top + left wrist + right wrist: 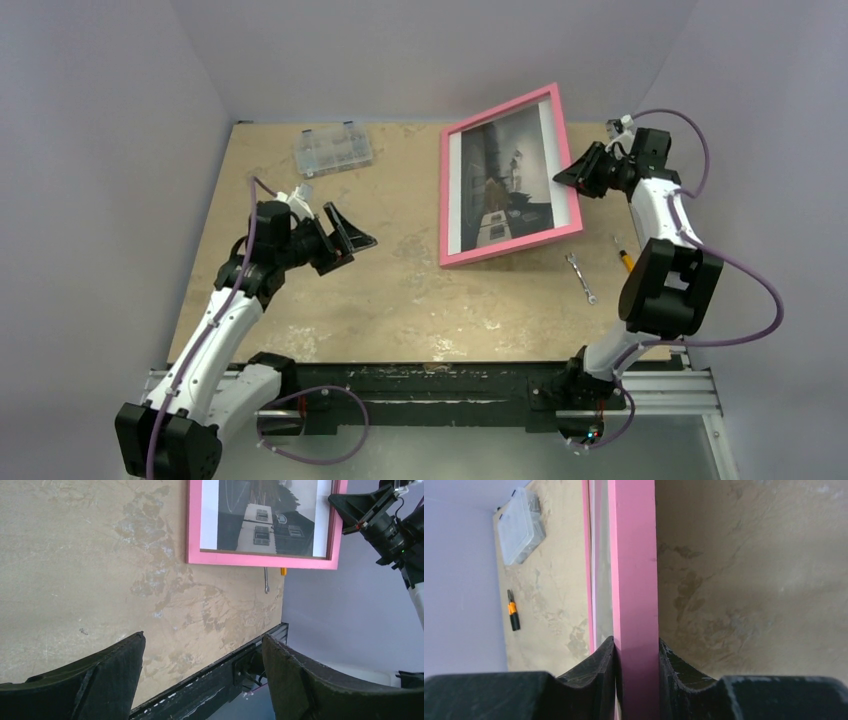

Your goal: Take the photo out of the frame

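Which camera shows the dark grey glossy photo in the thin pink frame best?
The top external view: the whole photo shows inside the pink frame. The left wrist view cuts part of it off; the right wrist view meets the frame edge-on, print unreadable.

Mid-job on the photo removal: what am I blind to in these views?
- Back of the frame: only a thin slanted strip of it shows, in the right wrist view, so I cannot tell whether there is a backing or clips.
- Photo: the left wrist view's upper edge cuts off its top, and the right wrist view shows it only edge-on.
- Compartment box: its contents are too small to make out in the top view.
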Robot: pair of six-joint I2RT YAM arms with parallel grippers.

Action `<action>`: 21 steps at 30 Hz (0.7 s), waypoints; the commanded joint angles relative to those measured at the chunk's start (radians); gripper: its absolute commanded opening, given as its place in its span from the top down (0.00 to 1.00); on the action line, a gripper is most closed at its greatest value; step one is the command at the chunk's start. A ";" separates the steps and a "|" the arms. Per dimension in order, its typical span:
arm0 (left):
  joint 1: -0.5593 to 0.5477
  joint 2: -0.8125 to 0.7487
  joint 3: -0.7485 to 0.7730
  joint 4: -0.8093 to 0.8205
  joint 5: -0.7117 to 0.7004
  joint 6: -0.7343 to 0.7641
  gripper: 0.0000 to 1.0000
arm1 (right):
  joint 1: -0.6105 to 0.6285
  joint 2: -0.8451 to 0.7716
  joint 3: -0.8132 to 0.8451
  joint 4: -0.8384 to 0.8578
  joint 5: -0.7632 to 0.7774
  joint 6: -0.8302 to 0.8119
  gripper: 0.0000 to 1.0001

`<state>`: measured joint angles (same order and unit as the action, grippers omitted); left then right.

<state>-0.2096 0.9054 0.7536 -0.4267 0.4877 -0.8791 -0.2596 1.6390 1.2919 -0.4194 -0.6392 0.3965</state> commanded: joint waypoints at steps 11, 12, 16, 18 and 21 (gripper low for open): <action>-0.027 0.004 -0.002 0.012 0.070 0.030 0.17 | -0.066 0.213 0.152 -0.159 0.069 -0.267 1.00; -0.028 0.009 0.001 0.011 0.075 0.031 0.17 | -0.068 0.215 0.141 -0.146 0.071 -0.265 1.00; -0.027 0.018 0.007 0.014 0.069 0.037 0.17 | -0.074 0.240 0.129 -0.123 0.084 -0.272 1.00; -0.029 0.024 0.004 0.019 0.069 0.036 0.17 | -0.073 0.257 0.139 -0.127 0.106 -0.277 1.00; -0.030 0.030 0.000 0.025 0.073 0.032 0.17 | -0.075 0.281 0.146 -0.127 0.158 -0.287 1.00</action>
<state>-0.2317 0.9306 0.7536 -0.4343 0.5396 -0.8703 -0.3286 1.8984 1.4239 -0.5072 -0.6449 0.1333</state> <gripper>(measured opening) 0.836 0.294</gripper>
